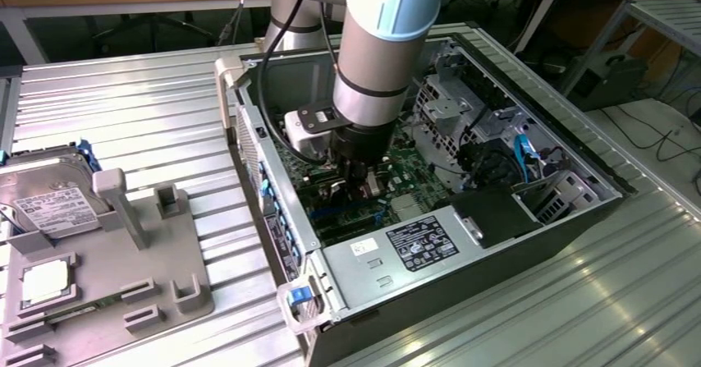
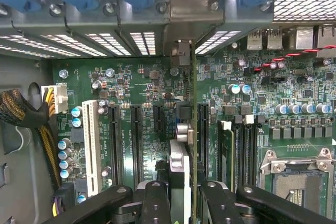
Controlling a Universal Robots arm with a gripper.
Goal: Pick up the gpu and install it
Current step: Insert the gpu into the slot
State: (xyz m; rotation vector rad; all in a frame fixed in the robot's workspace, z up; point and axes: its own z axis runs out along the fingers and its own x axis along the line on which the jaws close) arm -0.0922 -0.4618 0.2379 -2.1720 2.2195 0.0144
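Observation:
The gpu (image 2: 193, 129) appears edge-on in the wrist view as a thin green and dark card standing upright over the green motherboard (image 2: 136, 82). It runs parallel to the dark expansion slots (image 2: 135, 140), and its silver bracket (image 2: 181, 51) is by the case's rear wall. My gripper (image 2: 186, 203) is shut on the card, one black finger (image 2: 156, 203) on each side. Whether the card's edge sits in a slot I cannot tell. In the exterior view my gripper (image 1: 362, 185) reaches down into the open computer case (image 1: 526, 244), with the gpu (image 1: 370, 193) partly hidden under it.
Inside the case are a white slot (image 2: 90, 140), the processor socket (image 2: 296, 177), a yellow-black cable bundle (image 2: 31, 124) and a labelled silver-grey box (image 1: 422, 244). To the exterior view's left, a grey fixture (image 1: 131, 289) holds a hard drive (image 1: 49, 190) and a small silver chip (image 1: 49, 281).

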